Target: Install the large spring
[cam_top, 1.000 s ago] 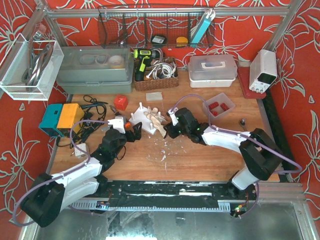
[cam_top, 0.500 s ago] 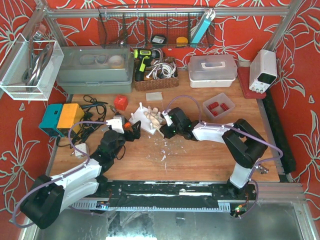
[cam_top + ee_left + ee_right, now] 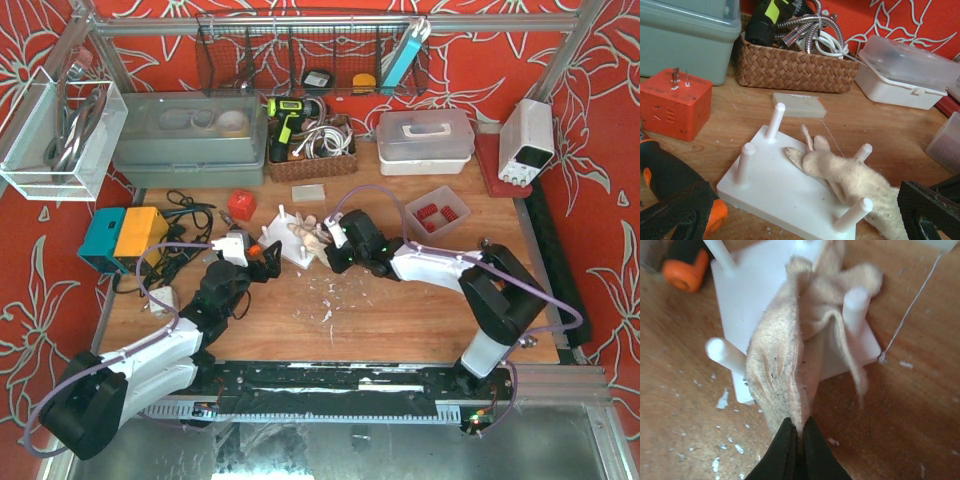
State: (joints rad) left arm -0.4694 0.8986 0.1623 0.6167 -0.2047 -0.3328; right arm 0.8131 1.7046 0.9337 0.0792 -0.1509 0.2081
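Though the right claw [image 3: 796, 429], clenched on the beige cloth glove [image 3: 780, 365], crept frame-left, the white pegged plastic board [image 3: 775, 185] stays covered; left claw [image 3: 264, 262] released.

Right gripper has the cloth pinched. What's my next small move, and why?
Probably draw the right gripper back, dragging the cloth off the white peg board. Its jaws are shut on the cloth's edge, and the cloth lies draped between the pegs, likely blocking the install.
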